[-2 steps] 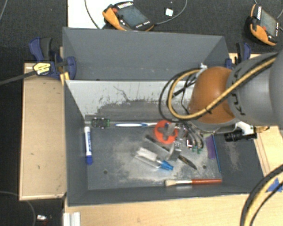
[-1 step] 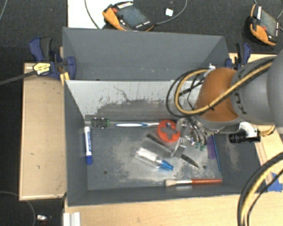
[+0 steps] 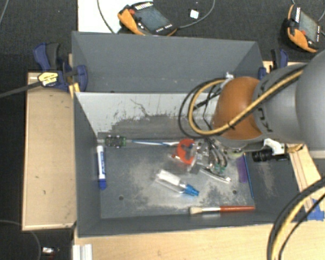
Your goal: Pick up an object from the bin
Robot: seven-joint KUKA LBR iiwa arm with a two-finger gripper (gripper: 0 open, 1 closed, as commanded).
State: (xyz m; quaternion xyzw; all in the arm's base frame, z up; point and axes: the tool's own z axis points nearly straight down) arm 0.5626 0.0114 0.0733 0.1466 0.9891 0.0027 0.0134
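Evidently the jaws sit low over the floor of the grey bin (image 3: pixel 162 64), right of its middle, under the arm's orange wrist cover (image 3: pixel 235 110). Whether they are spread or pressed together I cannot tell, since the wrist and its cables mask them, and nothing can be seen pinched.

Just beside them, toward the view's left, lies a small red-orange object (image 3: pixel 183 150); I cannot tell if it is touched or merely near. In front of them lies a clear tube with a blue cap (image 3: pixel 176 183), and close on the right is a purple stick (image 3: pixel 242 169). Further out, what looks like a screwdriver (image 3: pixel 146 142) runs along the back wall, a blue marker (image 3: pixel 101 167) lies by the left wall, and a red-handled brush (image 3: pixel 222 210) lies along the front wall.

I judge this to be the grasp step, with the red-orange object the likeliest target. The next move calls for closing squarely on it, then lifting straight up, clear of the tube.
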